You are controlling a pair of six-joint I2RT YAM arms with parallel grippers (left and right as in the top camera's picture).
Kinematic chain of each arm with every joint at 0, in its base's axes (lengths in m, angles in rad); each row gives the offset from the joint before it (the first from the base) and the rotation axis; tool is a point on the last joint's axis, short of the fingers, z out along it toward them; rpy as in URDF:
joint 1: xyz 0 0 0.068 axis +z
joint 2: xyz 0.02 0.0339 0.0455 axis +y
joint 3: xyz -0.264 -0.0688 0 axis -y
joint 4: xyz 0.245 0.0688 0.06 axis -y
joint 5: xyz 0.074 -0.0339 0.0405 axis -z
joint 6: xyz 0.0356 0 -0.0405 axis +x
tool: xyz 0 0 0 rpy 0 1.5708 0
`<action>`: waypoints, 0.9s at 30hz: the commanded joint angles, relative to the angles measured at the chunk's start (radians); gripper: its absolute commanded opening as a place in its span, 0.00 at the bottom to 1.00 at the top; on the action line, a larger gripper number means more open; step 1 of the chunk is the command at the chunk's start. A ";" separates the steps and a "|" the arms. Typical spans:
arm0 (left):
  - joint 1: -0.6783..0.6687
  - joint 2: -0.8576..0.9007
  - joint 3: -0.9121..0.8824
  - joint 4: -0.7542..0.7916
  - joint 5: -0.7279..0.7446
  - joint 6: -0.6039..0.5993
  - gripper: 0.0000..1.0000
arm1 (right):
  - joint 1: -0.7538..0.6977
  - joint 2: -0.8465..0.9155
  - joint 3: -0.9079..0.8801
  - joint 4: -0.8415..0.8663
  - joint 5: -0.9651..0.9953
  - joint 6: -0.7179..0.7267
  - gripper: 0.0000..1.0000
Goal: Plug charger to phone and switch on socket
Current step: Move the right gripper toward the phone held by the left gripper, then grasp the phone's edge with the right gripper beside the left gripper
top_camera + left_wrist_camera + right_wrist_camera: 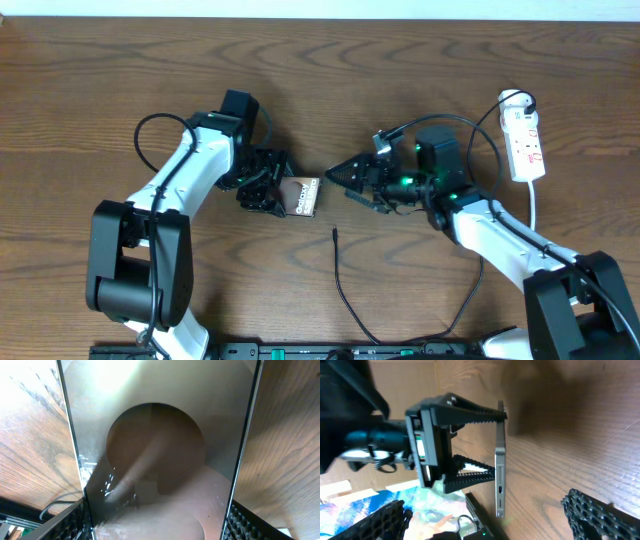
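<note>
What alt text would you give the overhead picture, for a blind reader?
The left gripper holds the phone over a wooden table, the open right gripper facing it. The charger lies loose below; the socket sits far right.

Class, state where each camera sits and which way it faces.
Overhead: above the wooden table, facing down; left arm and right arm show.
Left wrist: on the left gripper, facing the flat dark rectangular phone clamped between its fingers.
Right wrist: on the open right gripper, facing the phone edge-on in the left gripper.
Shared: all show the phone.

Brown wood-grain table [90, 70], evenly lit.
</note>
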 commanded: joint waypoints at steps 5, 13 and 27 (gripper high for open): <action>-0.051 -0.032 0.025 0.006 -0.002 -0.046 0.07 | 0.069 0.006 0.017 0.004 0.061 0.010 0.99; -0.095 -0.032 0.025 0.025 0.035 -0.046 0.07 | 0.080 0.006 0.017 0.002 0.071 0.009 0.99; -0.107 -0.032 0.025 0.029 0.084 -0.061 0.07 | 0.138 0.006 0.016 -0.119 0.208 0.006 0.68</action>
